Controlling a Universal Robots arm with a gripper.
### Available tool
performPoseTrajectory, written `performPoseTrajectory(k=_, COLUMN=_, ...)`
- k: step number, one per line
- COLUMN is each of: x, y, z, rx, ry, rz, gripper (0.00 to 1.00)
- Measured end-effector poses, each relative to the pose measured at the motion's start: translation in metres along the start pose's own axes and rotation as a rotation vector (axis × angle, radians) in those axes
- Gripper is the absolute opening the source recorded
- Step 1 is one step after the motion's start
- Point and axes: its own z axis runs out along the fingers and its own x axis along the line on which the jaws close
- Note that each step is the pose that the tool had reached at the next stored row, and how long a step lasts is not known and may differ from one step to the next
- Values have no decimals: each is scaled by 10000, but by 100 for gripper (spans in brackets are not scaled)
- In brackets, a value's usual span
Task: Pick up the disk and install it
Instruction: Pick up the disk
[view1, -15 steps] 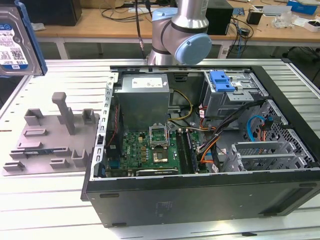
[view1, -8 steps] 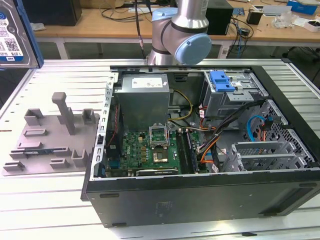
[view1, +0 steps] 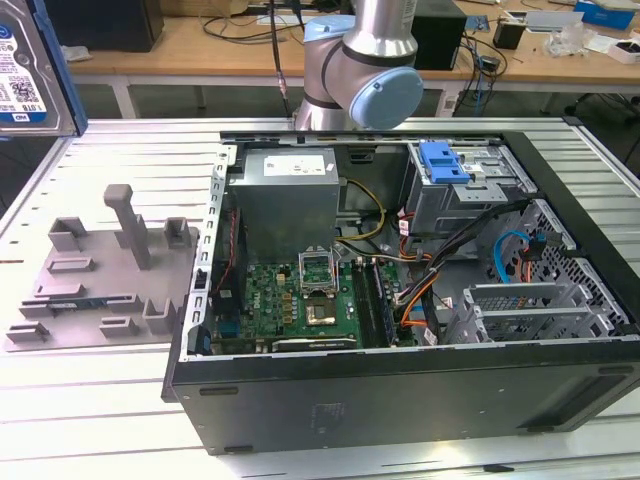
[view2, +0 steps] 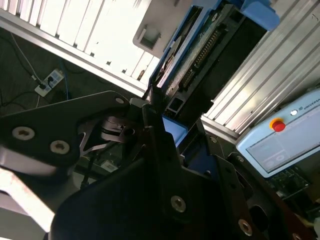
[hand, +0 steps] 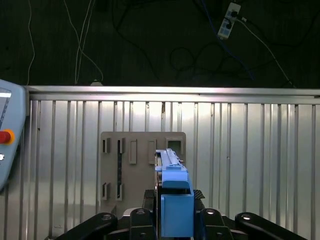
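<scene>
Ribbed aluminium surface (view1: 100, 420) carries an open computer case (view1: 400, 395) and a grey fixture tray (view1: 100, 285). Your claw (hand: 175, 225) is pinching the disk (hand: 172, 167), held edge-on in its blue carrier over the tray in the first wrist view, well apart from the case's drive cage (view1: 480, 200).

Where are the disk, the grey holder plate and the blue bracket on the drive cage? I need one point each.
the disk (view1: 25, 80): exterior view, on its white-and-blue label.
the grey holder plate (view1: 100, 282): exterior view, on a bare part of its base.
the blue bracket (view1: 445, 160): exterior view, on its flat top face.
</scene>
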Motion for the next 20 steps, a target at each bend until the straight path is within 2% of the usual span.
performPoseTrajectory(k=2, x=1, y=-1, z=0, rx=0, ry=0, rz=1, gripper=37)
performPoseTrajectory(k=6, x=22, y=-102, z=-4, rx=0, ry=-1, rz=0, gripper=37)
performPoseTrajectory(k=12, x=67, y=-340, z=-11, rx=1, ry=-9, rz=0, gripper=37)
performPoseTrajectory(k=13, x=83, y=-397, z=-13, rx=-1, ry=-11, rz=0, gripper=37)
performPoseTrajectory(k=14, x=110, y=-489, z=-14, rx=1, ry=-15, rz=-1, gripper=37)
performPoseTrajectory(k=16, x=134, y=-566, z=-15, rx=1, ry=-20, rz=1, gripper=37)
performPoseTrajectory(k=20, x=227, y=-847, z=-21, rx=1, ry=-39, rz=-2, gripper=37)
